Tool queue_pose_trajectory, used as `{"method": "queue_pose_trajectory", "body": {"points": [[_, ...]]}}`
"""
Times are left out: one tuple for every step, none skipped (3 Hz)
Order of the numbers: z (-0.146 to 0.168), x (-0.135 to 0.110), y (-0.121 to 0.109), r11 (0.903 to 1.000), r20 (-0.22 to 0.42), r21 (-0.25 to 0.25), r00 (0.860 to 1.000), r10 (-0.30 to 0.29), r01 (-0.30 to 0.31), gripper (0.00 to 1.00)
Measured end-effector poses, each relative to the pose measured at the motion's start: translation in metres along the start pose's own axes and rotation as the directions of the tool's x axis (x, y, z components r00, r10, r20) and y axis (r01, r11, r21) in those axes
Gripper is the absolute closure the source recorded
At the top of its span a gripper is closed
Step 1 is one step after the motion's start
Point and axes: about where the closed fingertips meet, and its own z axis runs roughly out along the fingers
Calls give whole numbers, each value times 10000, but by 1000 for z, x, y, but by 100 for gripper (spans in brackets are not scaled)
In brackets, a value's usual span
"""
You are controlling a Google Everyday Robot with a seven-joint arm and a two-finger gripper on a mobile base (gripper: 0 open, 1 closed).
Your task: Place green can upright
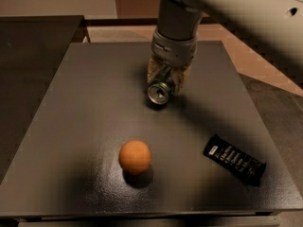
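Near the far edge of the surface (71,126), the gripper (168,82) has its jaws clamped on the green can (159,91), which sits tilted between them, silver end outward.

An orange ball (135,157) sits near the front of a dark bench (85,108); a black snack bar wrapper (234,159) lies to its right, well apart.
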Motion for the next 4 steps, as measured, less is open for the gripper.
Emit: {"method": "queue_pose_trajectory", "body": {"points": [[-16, -9, -22, 9826, 1238, 436, 9769, 1739, -1805, 100], [-24, -19, -40, 9225, 3033, 661, 8885, 3445, -3803, 100], [-32, -38, -50, 8286, 4952, 324, 7291, 4723, -5588, 100], [-42, -54, -57, 7486, 6563, -230, 5548, 5113, -6626, 100]]}}
